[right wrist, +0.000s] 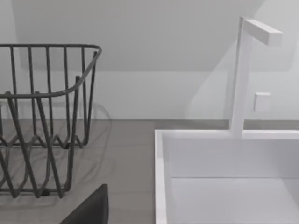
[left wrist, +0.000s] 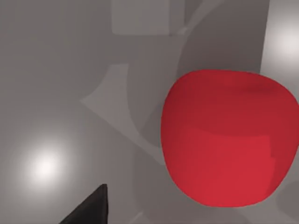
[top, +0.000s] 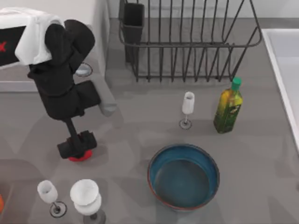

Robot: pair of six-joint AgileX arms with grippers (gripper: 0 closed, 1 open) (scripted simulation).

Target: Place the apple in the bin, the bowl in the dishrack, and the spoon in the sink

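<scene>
Top view: our left tool (top: 77,148) sits over the apple (top: 80,157) on the bench's (top: 140,121) left; grip state unclear. Left wrist: apple looks smooth, rigid, light; we'd pinch its widest middle. Right wrist: dishrack (right wrist: 42,116) beside the sink (right wrist: 161,177).

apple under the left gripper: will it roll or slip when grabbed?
The apple looks rounded and smooth, so it probably rolls if nudged off-centre. Its glossy skin may slip between narrow fingers. It looks small beside the bowl, so likely light. The left gripper is right above it.
</scene>
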